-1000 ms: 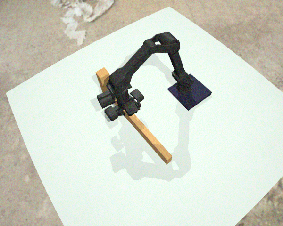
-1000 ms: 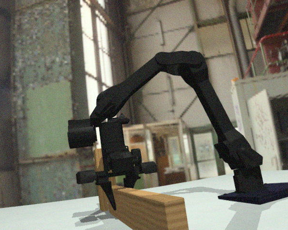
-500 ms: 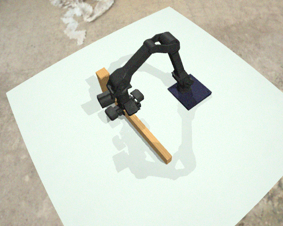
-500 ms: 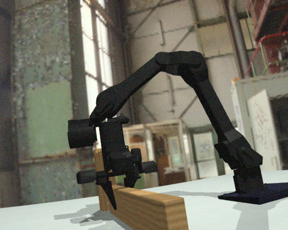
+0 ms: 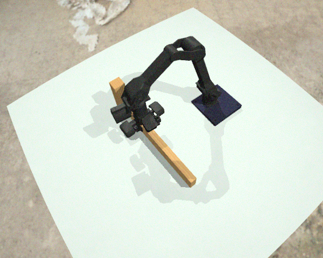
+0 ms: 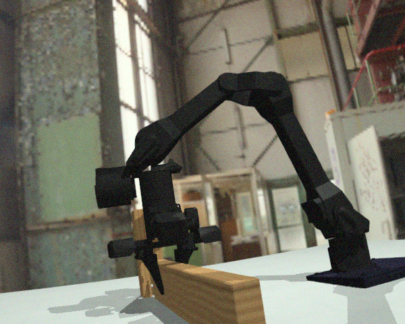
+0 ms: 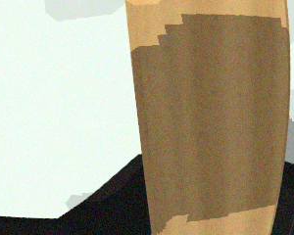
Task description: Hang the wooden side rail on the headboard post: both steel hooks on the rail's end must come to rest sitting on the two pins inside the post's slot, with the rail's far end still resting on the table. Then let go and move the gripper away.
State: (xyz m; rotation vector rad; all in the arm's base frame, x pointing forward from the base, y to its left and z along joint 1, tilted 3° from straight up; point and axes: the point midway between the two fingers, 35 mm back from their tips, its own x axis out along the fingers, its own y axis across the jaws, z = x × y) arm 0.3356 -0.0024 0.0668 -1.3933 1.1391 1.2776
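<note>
Wooden and upright, the headboard post (image 5: 117,83) (image 6: 138,225) serves as our landmark on the pale bench (image 5: 239,172) (image 6: 279,256). We see the side rail (image 5: 171,156) (image 6: 209,284) (image 7: 211,117) standing on its narrow edge, its near end beside the post and partly screened by the gripper (image 5: 140,129) (image 6: 173,275), its far end well apart from the post. Our fingers (image 6: 154,273) point downward and are closed on the rail, one along each side, near the post. We cannot tell whether the steel hooks sit on the pins, since the gripper covers that junction. Well apart from the post, we note the dark blue base plate (image 5: 228,104) (image 6: 391,270), from which our black arm (image 5: 159,66) (image 6: 199,109) arches over towards the post.
</note>
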